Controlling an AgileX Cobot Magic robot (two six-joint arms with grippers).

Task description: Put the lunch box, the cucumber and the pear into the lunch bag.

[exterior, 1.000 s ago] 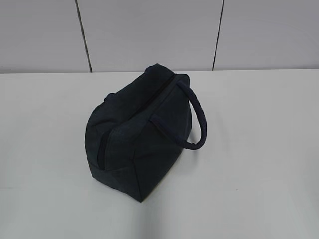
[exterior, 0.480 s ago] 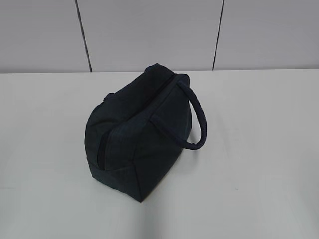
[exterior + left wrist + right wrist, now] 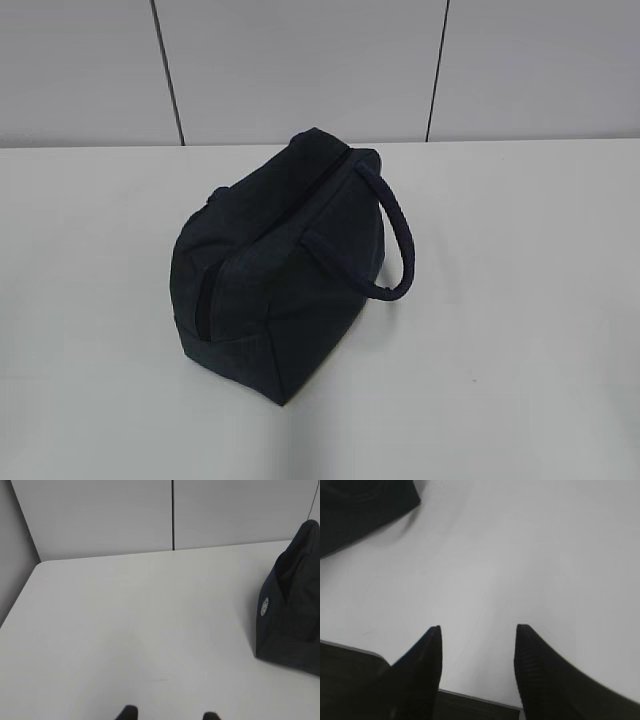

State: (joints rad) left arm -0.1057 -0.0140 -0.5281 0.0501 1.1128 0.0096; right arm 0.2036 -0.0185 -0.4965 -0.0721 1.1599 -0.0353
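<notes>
The dark navy lunch bag (image 3: 280, 270) stands near the middle of the white table, its zipper running along the top and its padded loop handle (image 3: 400, 235) hanging to the right. It also shows at the right edge of the left wrist view (image 3: 292, 610) and at the top left of the right wrist view (image 3: 360, 505). The lunch box, the cucumber and the pear are out of view. My left gripper (image 3: 169, 714) is open and empty over bare table, left of the bag. My right gripper (image 3: 477, 630) is open and empty near the table's front edge.
The white table (image 3: 520, 300) ends at a grey panelled wall (image 3: 300, 60) behind the bag. In the left wrist view the table's left edge (image 3: 20, 595) runs beside a grey side wall. The front edge (image 3: 470, 697) shows between the right fingers.
</notes>
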